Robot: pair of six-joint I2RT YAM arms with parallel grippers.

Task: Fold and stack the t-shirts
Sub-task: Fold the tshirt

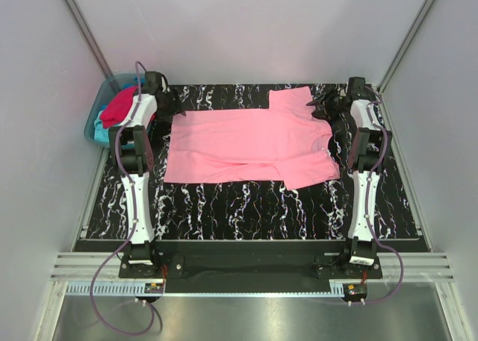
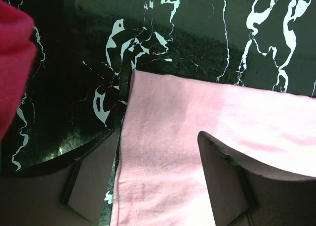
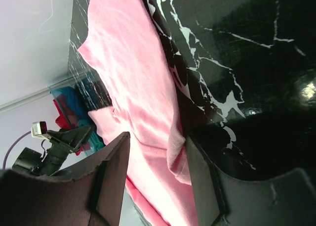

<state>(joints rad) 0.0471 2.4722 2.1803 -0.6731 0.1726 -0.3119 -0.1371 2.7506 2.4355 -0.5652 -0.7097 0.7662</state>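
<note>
A light pink t-shirt [image 1: 246,143] lies spread flat on the black marbled mat, neck to the right and one sleeve at the far side. My left gripper [image 1: 169,104] hovers over its far left corner. In the left wrist view this gripper [image 2: 158,181] is open, and the stitched hem of the pink shirt [image 2: 163,137] lies flat between the fingers. My right gripper [image 1: 323,104] sits at the far right shoulder. In the right wrist view it [image 3: 155,171] stands open, and a raised fold of pink cloth [image 3: 175,152] rests against one finger [image 3: 202,176] without being pinched.
A translucent blue-green tub [image 1: 104,96] stands off the mat's far left corner. It holds a crimson red t-shirt [image 1: 118,110] and a turquoise one [image 1: 100,135]. The red cloth [image 2: 12,53] shows at the left wrist view's edge. White walls close in on three sides of the mat [image 1: 246,207].
</note>
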